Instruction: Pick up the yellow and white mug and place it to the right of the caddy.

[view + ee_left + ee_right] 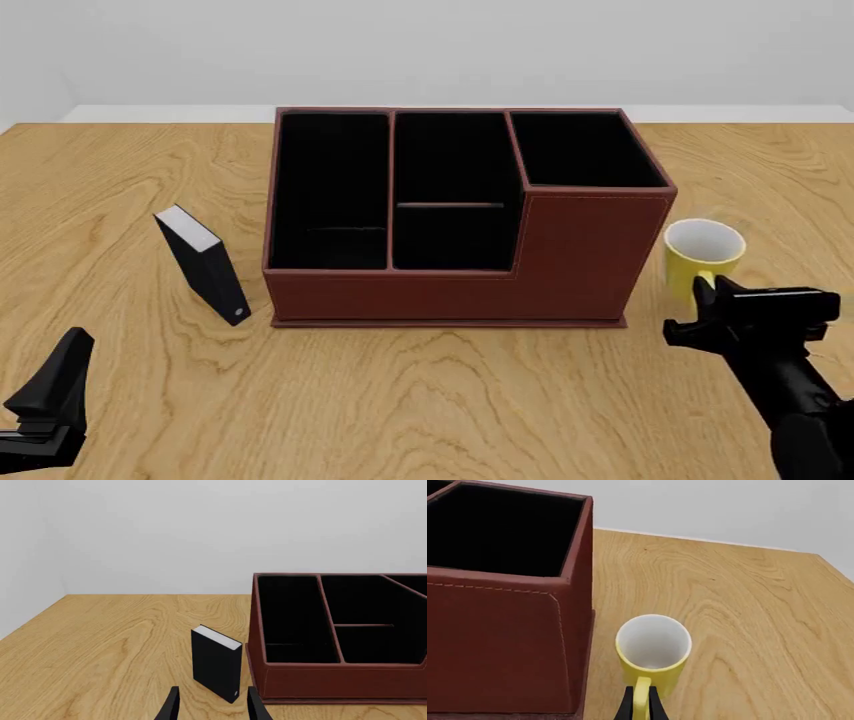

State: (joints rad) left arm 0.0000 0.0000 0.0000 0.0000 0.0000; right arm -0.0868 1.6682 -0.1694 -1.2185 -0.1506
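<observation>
The yellow and white mug (703, 250) stands upright just right of the caddy (574, 250), its handle turned toward me. In the right wrist view the mug (652, 647) shows its white inside, and my right gripper (640, 695) has its two black fingers pressed on either side of the yellow loop handle. From the front the right gripper (703, 295) sits right in front of the mug. My left gripper (213, 707) is open, low over the table, facing a small black box. It also shows at the near left corner (54, 385).
A thin black book-like box (203, 262) stands left of the caddy (333, 680), a short way ahead of the left fingers (172, 707). Bare wooden table (441, 400) lies in front of the caddy and to the mug's right (760, 630).
</observation>
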